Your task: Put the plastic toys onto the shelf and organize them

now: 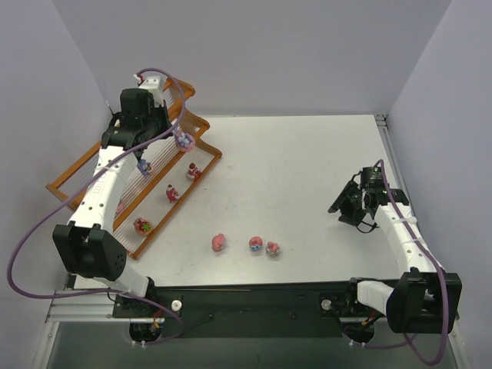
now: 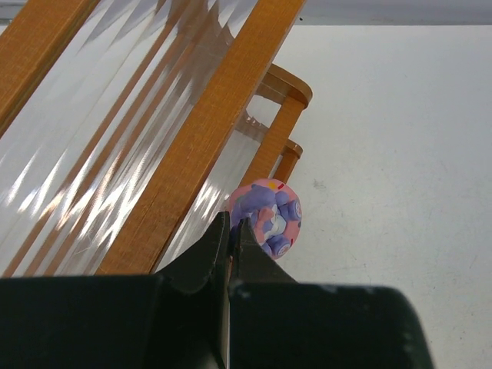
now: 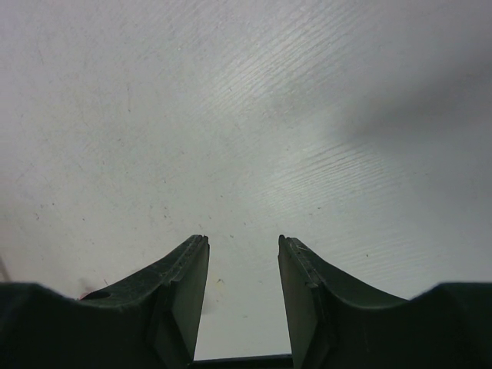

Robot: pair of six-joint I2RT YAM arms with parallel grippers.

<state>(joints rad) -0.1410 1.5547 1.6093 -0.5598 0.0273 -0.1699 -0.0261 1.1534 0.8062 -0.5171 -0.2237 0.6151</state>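
Observation:
The shelf [image 1: 165, 217] [image 2: 201, 146], an orange-brown stepped rack of pale rods, stands at the table's left. Small pink toys sit on its lowest tier [image 1: 193, 171], [image 1: 172, 194], [image 1: 142, 226], and a bluish one [image 1: 143, 164] is higher up. My left gripper [image 1: 175, 137] [image 2: 234, 223] hangs over the shelf's far end, shut on the edge of a purple and pink toy [image 1: 183, 140] [image 2: 267, 217]. Three more toys lie on the table [image 1: 218, 242], [image 1: 256, 244], [image 1: 272, 248]. At the right, my right gripper [image 1: 355, 207] [image 3: 242, 246] is open over bare table.
Grey walls close in the white table [image 1: 292, 169] at the left, back and right. A purple cable [image 1: 31, 238] loops out from the left arm beside the shelf. The black base rail [image 1: 254, 296] runs along the near edge.

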